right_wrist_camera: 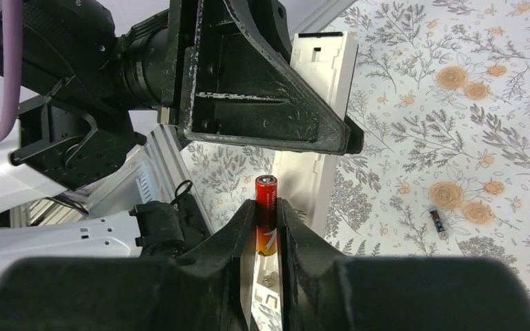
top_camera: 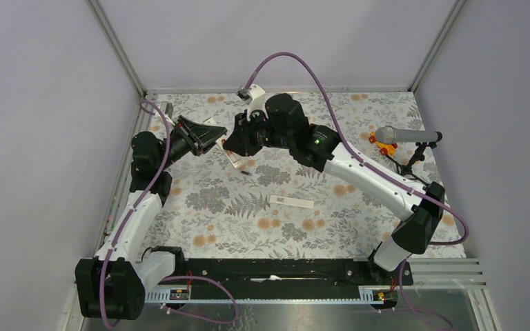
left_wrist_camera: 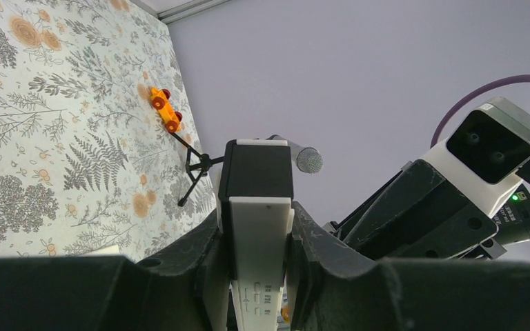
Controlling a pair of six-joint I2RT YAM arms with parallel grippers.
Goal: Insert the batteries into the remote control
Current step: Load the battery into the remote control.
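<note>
Top external view shows me the table, covered in a floral cloth, with both arms reaching to its far left-centre, where their wrists nearly meet. At the far right stands a grey microphone on a small black stand, with an orange toy piece just beside it.

The left pincer is closed on the remote control. Its fingers clamp the white body from both sides, and the dark grey end section sticks out past the fingertips. From overhead the remote sits between the two wrists, but whether any part of it touches the cloth I cannot tell.

A flat white cover strip lies alone on the table, nearer the arm bases and well apart from the remote.

The right pincer is nearly closed, gripping the battery between its fingertips. The battery is red with a metal tip, and that tip points up past the pads. It sits just beside the white edge of the remote, though I cannot tell if they touch.

A second battery lies loose on the cloth, off to one side of the remote and apart from both pincers.
</note>
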